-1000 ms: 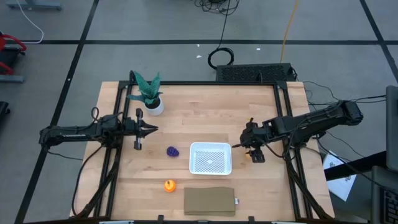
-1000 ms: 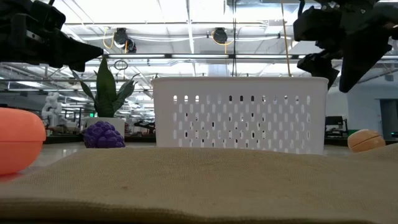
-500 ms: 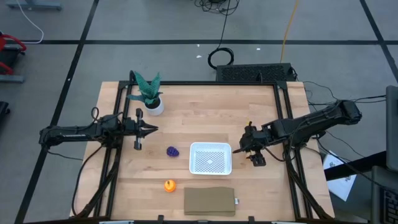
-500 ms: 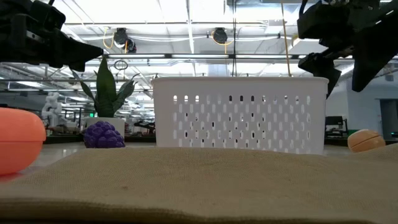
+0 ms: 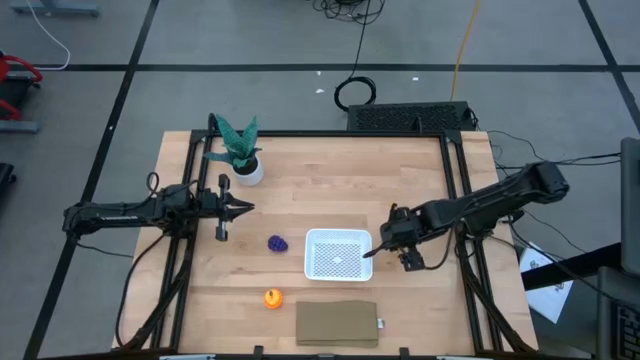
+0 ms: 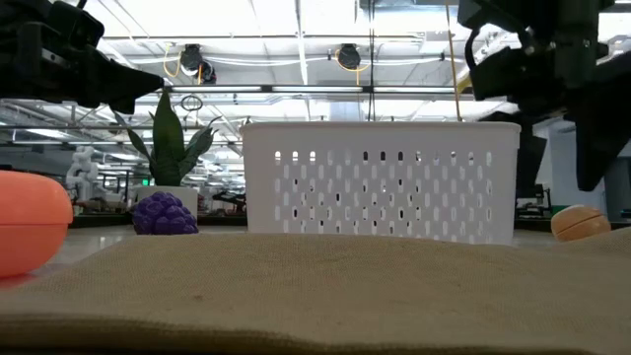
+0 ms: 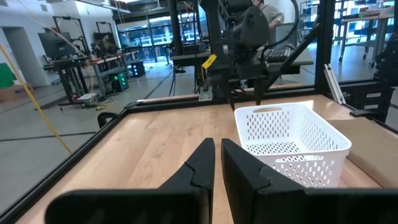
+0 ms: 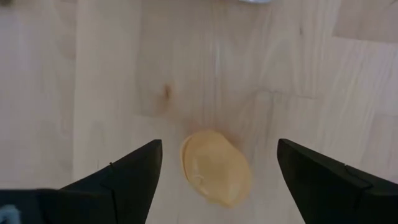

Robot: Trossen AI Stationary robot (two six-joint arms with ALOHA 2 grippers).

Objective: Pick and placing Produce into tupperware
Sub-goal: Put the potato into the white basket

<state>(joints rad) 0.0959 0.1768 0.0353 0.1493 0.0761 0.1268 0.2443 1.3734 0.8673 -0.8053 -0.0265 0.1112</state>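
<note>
The white tupperware (image 5: 338, 254) stands on the table near its middle. The purple cluster (image 5: 278, 243) lies to its left, and the orange ball (image 5: 272, 297) lies nearer the front edge. The tan-yellow lump (image 8: 216, 168) rests on the wood just right of the tupperware, also seen in the low view (image 6: 580, 223). My right gripper (image 8: 219, 144) is open above the lump, pointing down, one finger on either side without touching it. In the high view my right gripper (image 5: 395, 250) covers the lump. My left gripper (image 5: 240, 207) is shut and waits left of centre.
A flat brown slab (image 5: 337, 323) lies at the near edge, in front of the tupperware. A green plant in a white pot (image 5: 242, 158) stands at the far left corner. Bare wood lies between my left gripper and the tupperware. A dark frame rail runs along each side.
My right gripper has moved toward the table's left and near edges, closer to the tupperware's right side, and has come down over the tan lump. The produce and the tupperware have stayed where they were.
</note>
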